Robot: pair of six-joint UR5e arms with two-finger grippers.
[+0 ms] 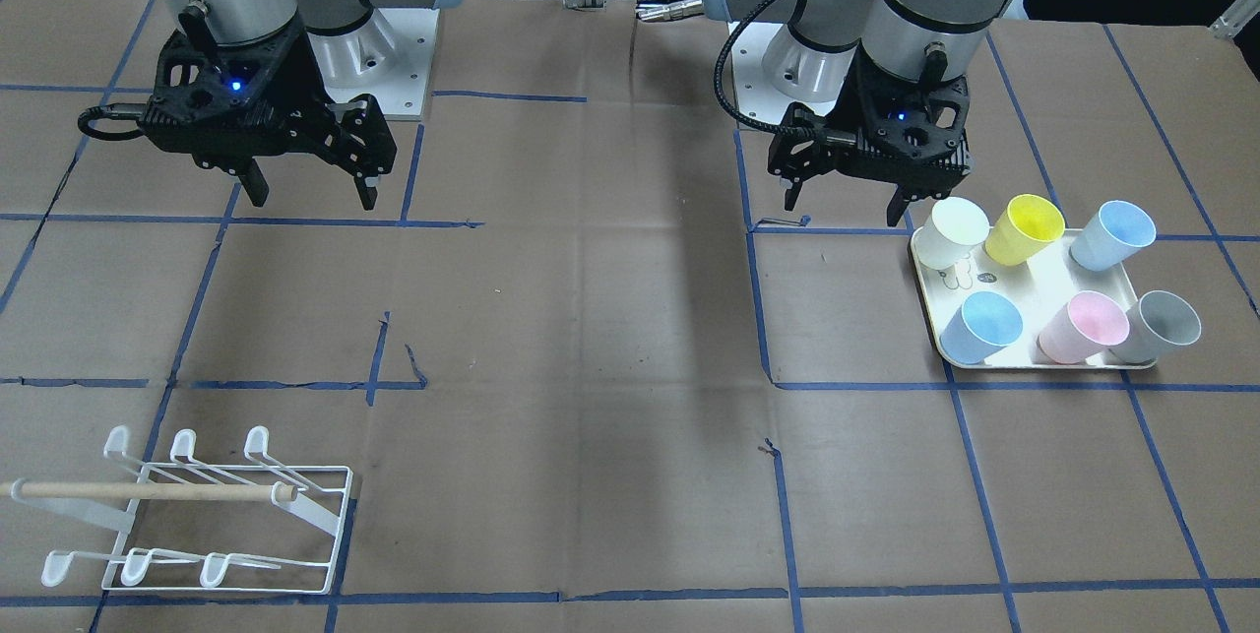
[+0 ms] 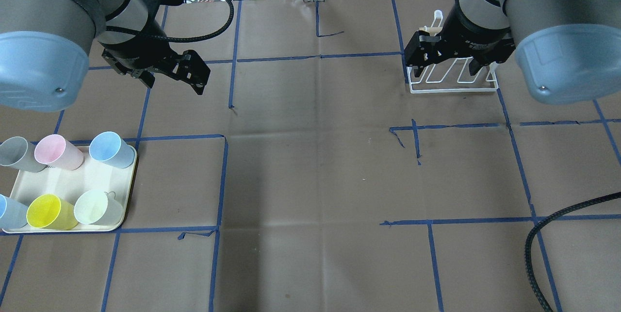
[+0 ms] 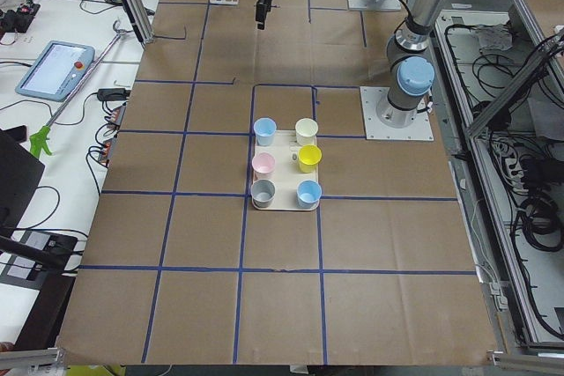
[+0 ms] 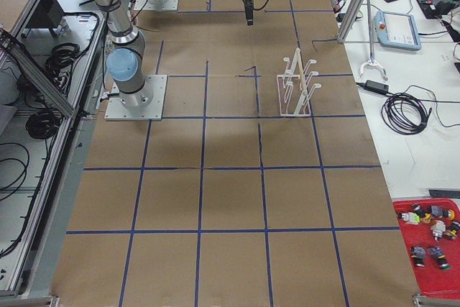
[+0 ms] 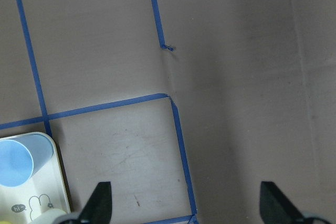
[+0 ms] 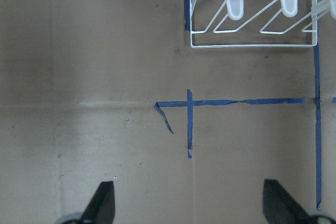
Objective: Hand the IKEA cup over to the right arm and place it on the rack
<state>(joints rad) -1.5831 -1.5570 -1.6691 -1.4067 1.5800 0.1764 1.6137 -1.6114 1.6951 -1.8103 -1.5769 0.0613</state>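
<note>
Several pastel cups stand on a cream tray (image 1: 1029,293): white (image 1: 958,230), yellow (image 1: 1025,227), two light blue, pink (image 1: 1085,326) and grey. My left gripper (image 1: 845,206) hangs open and empty above the table just beside the tray; it also shows in the overhead view (image 2: 172,83). The left wrist view shows one blue cup (image 5: 21,162) on the tray's corner. My right gripper (image 1: 313,198) is open and empty, short of the white wire rack (image 1: 197,515) with its wooden dowel. The right wrist view shows the rack (image 6: 252,17) ahead.
Brown paper with blue tape lines covers the table (image 2: 315,166). A thick black hose (image 2: 543,244) loops in at the overhead view's lower right. A pendant and cables lie off the table's far side (image 4: 399,30).
</note>
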